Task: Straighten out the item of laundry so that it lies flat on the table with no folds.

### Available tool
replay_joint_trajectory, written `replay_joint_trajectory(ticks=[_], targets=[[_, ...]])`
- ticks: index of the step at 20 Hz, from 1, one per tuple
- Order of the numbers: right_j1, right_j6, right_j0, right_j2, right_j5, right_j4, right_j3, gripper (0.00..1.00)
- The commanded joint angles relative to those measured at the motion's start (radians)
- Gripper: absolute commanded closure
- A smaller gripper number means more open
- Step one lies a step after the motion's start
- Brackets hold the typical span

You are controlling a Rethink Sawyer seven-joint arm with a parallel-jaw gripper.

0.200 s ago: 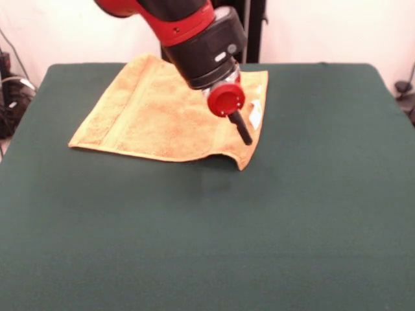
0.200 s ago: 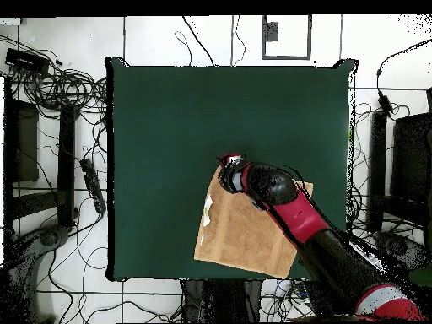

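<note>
Counting it up: 1 towel, 1 arm, 1 green surface, and that's basically the whole scene up top.

The towel is orange-tan terry with woven border bands, and it sits toward the far side of the surface in the front view, closer to the robot's edge than to the camera. Most of it lies flat, but the corner nearest the camera on the right is lifted and curled, with a bit of shadow under it. There's 1 small white tag near the right edge, just beside the black tip.

The end effector hangs right over that raised corner, a red round part with a black stub poking down from it. Can't tell whether it's spread or pressed together, or if it's actually pinching the cloth, since the arm's black wrist blocks a lot of the towel's far right part.

From overhead the arm crosses diagonally over the towel and hides 1 corner of it. Around the surface: tangles of cables on the floor, plus dark equipment on both sides.
</note>
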Motion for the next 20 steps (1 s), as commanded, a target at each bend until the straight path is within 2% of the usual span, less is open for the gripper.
replay_joint_trajectory(ticks=[1, 2, 3, 7, 12, 17, 20], targets=[[0.027, 0.238, 0.032, 0.103, -0.088, 0.078, 0.088, 0.0], [0.028, 0.235, 0.034, 0.099, -0.089, 0.077, 0.087, 0.0], [0.082, 0.166, 0.046, 0.042, -0.114, 0.022, 0.029, 0.0], [0.081, 0.144, 0.059, -0.009, -0.104, 0.01, -0.001, 0.0], [0.085, 0.11, 0.132, -0.122, -0.104, -0.023, -0.052, 0.0], [0.14, 0.049, 0.122, -0.209, -0.103, -0.086, -0.116, 0.0], [0.128, 0.039, 0.137, -0.274, -0.069, -0.121, -0.129, 0.0]])
